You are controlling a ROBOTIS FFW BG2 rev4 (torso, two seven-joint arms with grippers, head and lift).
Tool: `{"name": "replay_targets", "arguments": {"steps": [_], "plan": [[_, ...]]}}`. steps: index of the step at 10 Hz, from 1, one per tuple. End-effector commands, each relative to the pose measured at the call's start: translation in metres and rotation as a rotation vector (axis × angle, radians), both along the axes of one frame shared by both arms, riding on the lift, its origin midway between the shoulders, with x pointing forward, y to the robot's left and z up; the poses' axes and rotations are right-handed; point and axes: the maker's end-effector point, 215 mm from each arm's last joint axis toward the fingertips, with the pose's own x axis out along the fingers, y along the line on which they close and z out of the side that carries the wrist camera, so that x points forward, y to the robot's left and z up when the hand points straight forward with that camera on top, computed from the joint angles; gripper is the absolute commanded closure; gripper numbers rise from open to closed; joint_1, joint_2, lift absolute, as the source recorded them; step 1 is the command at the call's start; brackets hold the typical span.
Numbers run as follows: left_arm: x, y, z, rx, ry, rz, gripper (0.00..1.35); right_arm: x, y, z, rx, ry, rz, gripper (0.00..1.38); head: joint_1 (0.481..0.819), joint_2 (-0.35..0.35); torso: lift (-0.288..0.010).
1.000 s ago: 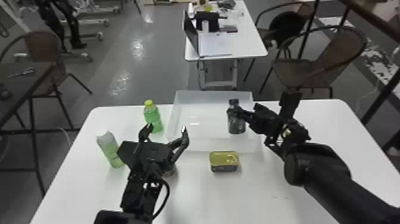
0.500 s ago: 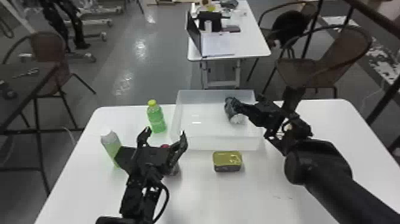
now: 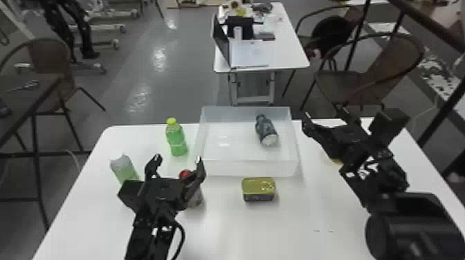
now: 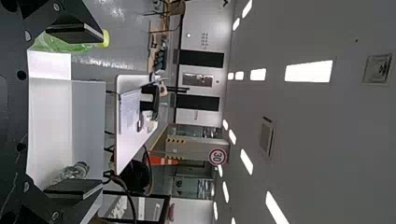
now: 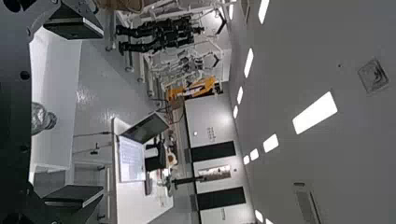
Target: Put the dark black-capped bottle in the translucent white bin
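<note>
- Translucent white bin (image 3: 228, 168): one, open-topped, standing towards the far edge of the white table (image 3: 263, 238).
- Dark black-capped bottle (image 3: 265, 129): one, inside the bin, lying over in its right-hand part; cap towards the far wall, pale base towards the near side. Neither gripper touches it.
- Right gripper (image 3: 324, 115): black, to the right of the bin and apart from it; two fingers spread, nothing pinched between them.
- Left gripper (image 3: 176, 160): black, at the near left of the bin; fingers likewise spread, and no object held.
- Green bottle (image 3: 177, 140): yellow cap, upright, just left of the bin.
- Pale green container (image 3: 125, 170): farther left, its lower part hidden behind the left gripper.
- Red-topped item (image 3: 184, 173): partly covered by a finger of the left gripper; kind uncertain from here.
- Tin (image 3: 258, 189): yellowish lid, dark side, on the table near the bin's front wall.
- Yellow object (image 3: 336, 160): mostly hidden beneath the right gripper.
- Laptop (image 3: 221, 39): open, on a second white table (image 3: 290, 57) beyond.
</note>
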Motion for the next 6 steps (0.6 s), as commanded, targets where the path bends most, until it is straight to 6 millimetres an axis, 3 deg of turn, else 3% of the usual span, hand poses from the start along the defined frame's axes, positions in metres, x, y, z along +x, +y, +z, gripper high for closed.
{"name": "replay_targets", "arguments": {"steps": [1, 4, 6], "plan": [[-0.004, 0.005, 0.0, 0.004, 0.001, 0.014, 0.2, -0.045, -0.026, -0.019, -0.04, 0.047, -0.043, 0.12, 0.695, 0.057, -0.017], [-0.011, 0.013, -0.002, 0.007, 0.006, 0.037, 0.19, -0.107, -0.031, -0.071, -0.07, 0.172, -0.053, 0.12, 0.695, 0.027, -0.017], [-0.016, 0.02, -0.002, 0.009, 0.007, 0.061, 0.19, -0.133, -0.027, -0.092, -0.059, 0.227, -0.056, 0.12, 0.695, 0.036, -0.017]]}}
